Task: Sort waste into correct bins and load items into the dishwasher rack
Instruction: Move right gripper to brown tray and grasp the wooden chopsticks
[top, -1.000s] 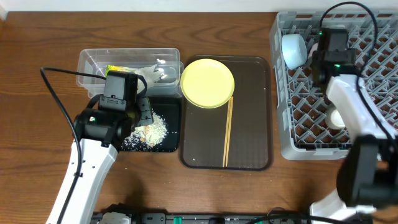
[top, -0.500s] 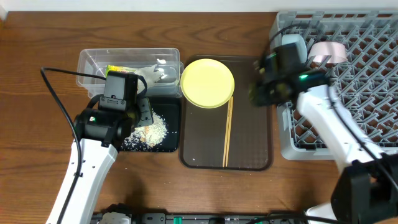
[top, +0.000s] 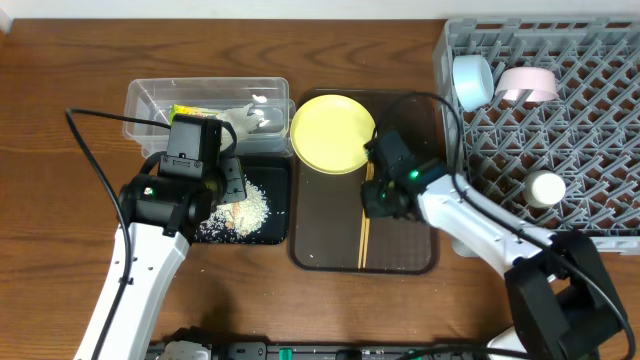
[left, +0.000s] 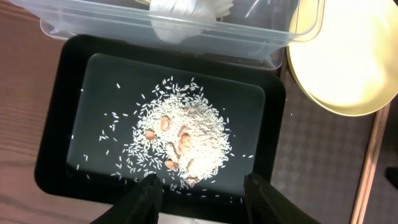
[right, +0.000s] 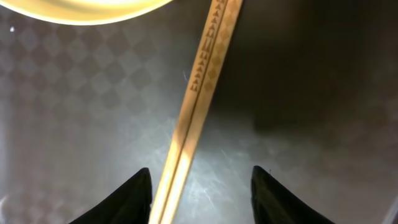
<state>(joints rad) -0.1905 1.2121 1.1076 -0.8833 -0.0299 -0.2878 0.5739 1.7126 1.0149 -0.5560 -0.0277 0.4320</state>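
Wooden chopsticks run ungripped between the parted right gripper near the plate rim; left gripper parted, empty.

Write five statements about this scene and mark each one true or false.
1. The chopsticks lie on the brown serving tray. True.
2. The yellow plate sits in the dishwasher rack. False: it rests at the serving tray's far end.
3. The rice scraps lie in the black tray. True.
4. The pink bowl lies in the black tray. False: it is in the rack, beside the blue bowl.
5. The right end effector grips the chopsticks. False: its fingers stand open on either side of them.
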